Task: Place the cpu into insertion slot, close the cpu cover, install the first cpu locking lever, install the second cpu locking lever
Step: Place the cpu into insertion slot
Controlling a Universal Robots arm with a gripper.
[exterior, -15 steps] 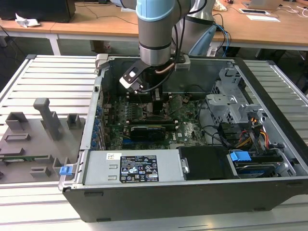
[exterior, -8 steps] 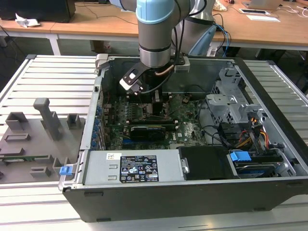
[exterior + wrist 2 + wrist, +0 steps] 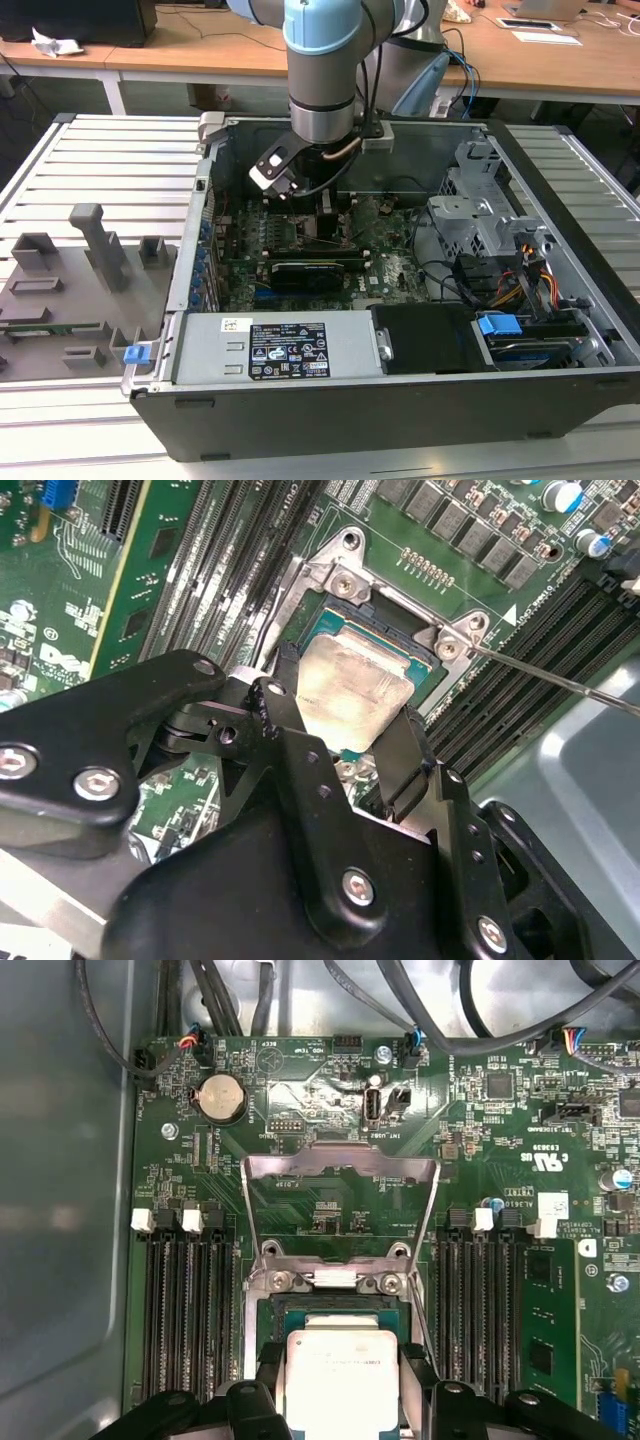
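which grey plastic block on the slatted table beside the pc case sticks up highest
The grey plastic post with a flat cap: it rises well above the low arched grey block and the small grey block either side of it.

silver cpu (image 3: pixel 352 692) over insertion slot (image 3: pixel 395 615), cpu cover (image 3: pixel 340 1165) open

A slatted silver metal counter (image 3: pixel 110 150) spans the exterior view from the left edge to the right edge. An open dark computer case (image 3: pixel 300 410) lies directly on it, taking up the middle and right of the frame, with bare slats showing beside it on the far right and along the bottom. At the left, a flat grey fixture tray (image 3: pixel 50 300) with several upright grey blocks rests on the slats, just beside the case. A small blue piece (image 3: pixel 136 353) sits at the tray's lower right corner, against the case.
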